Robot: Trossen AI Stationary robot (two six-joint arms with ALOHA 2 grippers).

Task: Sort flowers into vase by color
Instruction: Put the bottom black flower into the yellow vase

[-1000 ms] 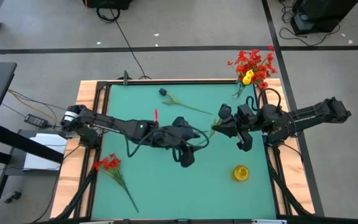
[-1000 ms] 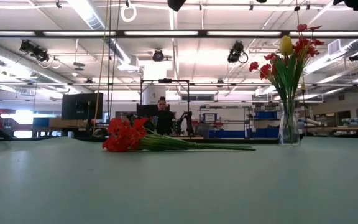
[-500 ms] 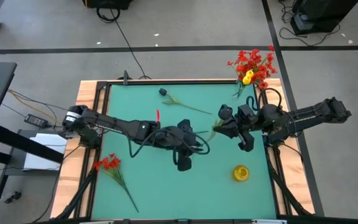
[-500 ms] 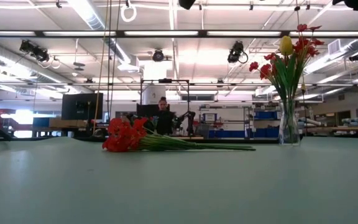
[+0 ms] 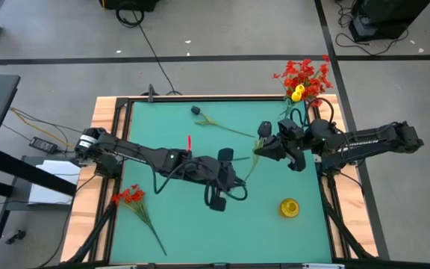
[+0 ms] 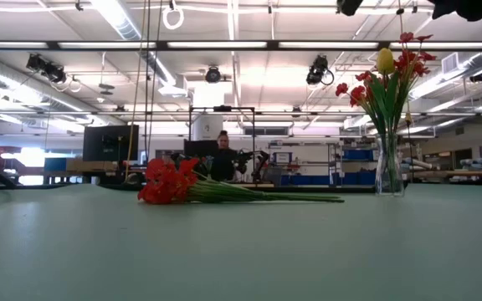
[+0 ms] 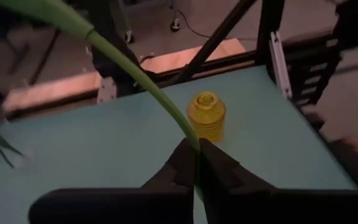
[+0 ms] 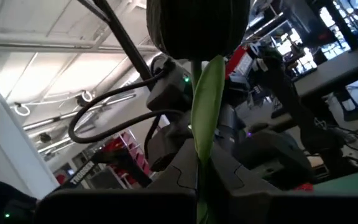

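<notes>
A flower with a dark head (image 5: 263, 131) and a green stem (image 5: 248, 161) hangs over the table's middle right, held by both grippers. My right gripper (image 5: 263, 148) is shut on it below the head (image 8: 197, 25). My left gripper (image 5: 237, 181) is shut on the stem farther down. A glass vase (image 5: 302, 112) (image 6: 389, 163) at the far right corner holds red flowers and a yellow one. Another dark-headed flower (image 5: 215, 122) lies flat at the far middle. A red flower (image 5: 133, 199) lies at the near left. My left gripper pinches the flower's thin green stem (image 7: 194, 148), at its lower part, between its two fingertips. The fingers lie across the stem, which runs up and away from them. The stem is clear of the table. My right gripper pinches the same flower's stem (image 8: 200, 169) between its two fingers, just below a long green leaf (image 8: 207, 102) and the dark head. The head stands beyond the fingertips. The flower is lifted clear of the table.
A small yellow ribbed vase (image 5: 289, 207) (image 7: 207, 116) stands near the right near corner, just beyond my left gripper. A short red piece (image 5: 188, 139) lies by the left arm. Red flowers (image 6: 174, 182) lie on their side in the low view. The table has a dark raised frame (image 5: 125, 101).
My left gripper has shifted a little toward the near edge and has shut on the stem. My right gripper has drawn slightly toward the far edge and turned, taking the dark head with it.
</notes>
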